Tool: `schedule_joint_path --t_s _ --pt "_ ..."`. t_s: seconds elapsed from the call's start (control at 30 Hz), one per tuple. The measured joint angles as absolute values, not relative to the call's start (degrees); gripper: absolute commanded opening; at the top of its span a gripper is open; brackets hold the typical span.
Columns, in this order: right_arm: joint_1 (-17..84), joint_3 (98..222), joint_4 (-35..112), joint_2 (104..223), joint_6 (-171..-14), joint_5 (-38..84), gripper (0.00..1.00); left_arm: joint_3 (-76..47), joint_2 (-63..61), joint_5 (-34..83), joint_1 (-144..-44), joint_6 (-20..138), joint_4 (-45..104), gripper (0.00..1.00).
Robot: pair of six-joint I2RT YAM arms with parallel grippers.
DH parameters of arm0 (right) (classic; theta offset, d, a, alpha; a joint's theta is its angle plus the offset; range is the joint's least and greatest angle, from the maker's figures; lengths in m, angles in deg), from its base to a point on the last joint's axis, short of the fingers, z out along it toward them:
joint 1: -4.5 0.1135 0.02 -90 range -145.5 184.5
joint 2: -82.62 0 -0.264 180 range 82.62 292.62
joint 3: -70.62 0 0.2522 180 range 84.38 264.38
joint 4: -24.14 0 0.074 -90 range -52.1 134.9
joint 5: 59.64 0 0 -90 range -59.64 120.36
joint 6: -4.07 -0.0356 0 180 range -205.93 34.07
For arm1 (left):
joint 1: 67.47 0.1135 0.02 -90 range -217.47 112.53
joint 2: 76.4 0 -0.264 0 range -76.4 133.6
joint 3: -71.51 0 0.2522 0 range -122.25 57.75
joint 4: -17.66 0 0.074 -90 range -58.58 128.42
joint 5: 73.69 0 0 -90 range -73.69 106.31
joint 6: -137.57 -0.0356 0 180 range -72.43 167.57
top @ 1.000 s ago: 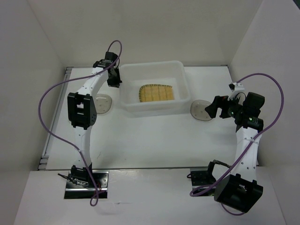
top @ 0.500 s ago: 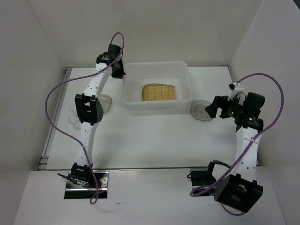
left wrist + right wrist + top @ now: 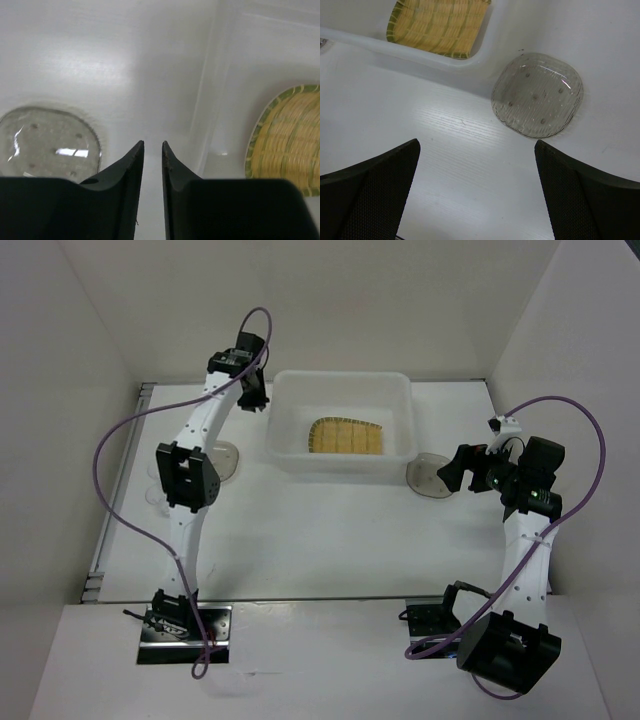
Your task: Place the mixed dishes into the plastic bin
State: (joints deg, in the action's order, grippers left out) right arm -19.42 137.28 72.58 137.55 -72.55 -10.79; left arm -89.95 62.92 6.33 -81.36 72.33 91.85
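Note:
The plastic bin [image 3: 402, 430] stands at the table's far middle with the tan-yellow grid plate [image 3: 346, 436] lying flat inside. My left gripper [image 3: 252, 392] is at the bin's far left corner, outside its wall, jaws nearly together and empty. In the left wrist view its tips [image 3: 153, 144] hover over bare table beside the bin wall [image 3: 212, 90], with one smoky-grey dish [image 3: 47, 142] to the left and the plate [image 3: 292, 137] to the right. My right gripper [image 3: 450, 472] is open and empty, just right of the other grey dish [image 3: 426, 478], which also shows in the right wrist view [image 3: 537, 95].
The left grey dish [image 3: 224, 458] lies on the table partly under my left arm. A faint tiny clear cup [image 3: 158, 496] sits near the table's left edge. White walls enclose the table on the left, back and right. The bin rim [image 3: 395, 47] and plate [image 3: 437, 22] show in the right wrist view.
The bin has slid to the right with the plate in it. My left gripper has moved farther back and right along the bin's left side. The right arm has not moved.

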Motion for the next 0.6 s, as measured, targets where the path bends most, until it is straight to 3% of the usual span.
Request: schedule_joint_path --t_s 0.1,0.2,0.3,0.43,0.6 --pt "-19.42 137.28 72.58 137.55 -72.57 -10.79 1.0 -76.48 52.76 6.2 -80.23 73.7 88.7 0.51" --pt "-19.42 137.28 72.55 137.55 -72.48 -10.81 1.0 -58.08 38.58 7.78 -76.97 74.93 82.95 0.68" --pt "-19.42 137.28 72.55 137.49 -72.37 -10.85 1.0 -48.96 30.36 8.5 -73.1 75.89 79.63 0.84" --pt "-19.42 137.28 72.58 137.49 -72.35 -10.85 1.0 -44.72 28.54 8.56 -70.57 76.37 75.08 0.99" --pt "-19.42 137.28 72.58 137.49 -72.35 -10.85 1.0 -38.06 29.53 8.45 -70.22 76.37 73.31 1.0"
